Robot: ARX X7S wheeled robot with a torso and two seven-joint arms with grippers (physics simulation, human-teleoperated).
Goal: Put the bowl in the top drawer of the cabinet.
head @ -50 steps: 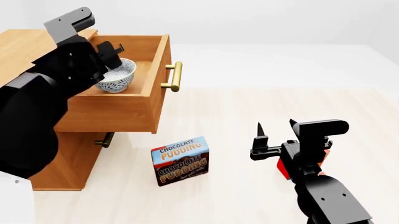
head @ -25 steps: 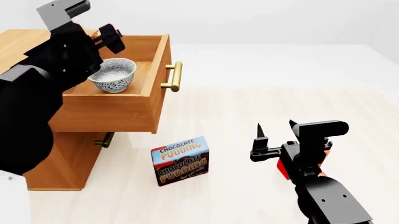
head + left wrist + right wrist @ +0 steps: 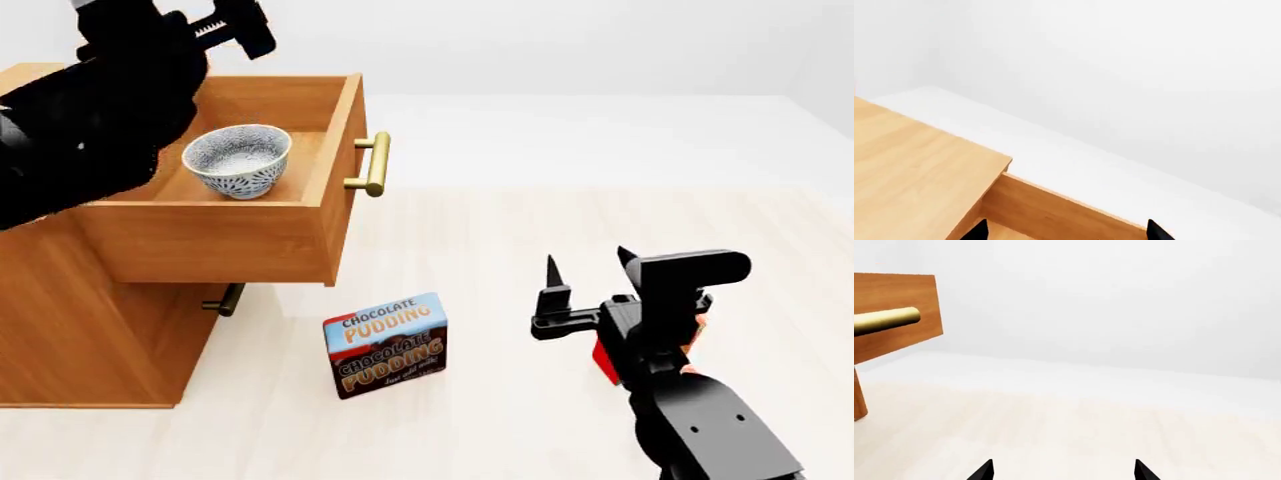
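The white blue-speckled bowl (image 3: 238, 160) stands upright inside the pulled-out top drawer (image 3: 214, 240) of the wooden cabinet (image 3: 80, 330). Nothing holds it. My left gripper (image 3: 238, 25) hangs open well above the drawer's back, clear of the bowl. The left wrist view shows its open gripper (image 3: 1066, 232) over a drawer wall (image 3: 1054, 212) and the cabinet top (image 3: 914, 180); the bowl is out of that view. My right gripper (image 3: 585, 268) stands open and empty over the floor at the right. In the right wrist view the open gripper (image 3: 1063, 471) faces bare floor.
The top drawer's brass handle (image 3: 375, 163) sticks out toward the right and also shows in the right wrist view as a handle (image 3: 887, 320). A chocolate pudding box (image 3: 387, 345) stands on the floor below the drawer. A red object (image 3: 607, 362) lies behind my right arm. The lower drawer's handle (image 3: 224, 298) sits under the open drawer.
My left gripper has let go of the bowl and risen up and back out of the drawer. The bowl stays in the drawer. The right arm has barely moved.
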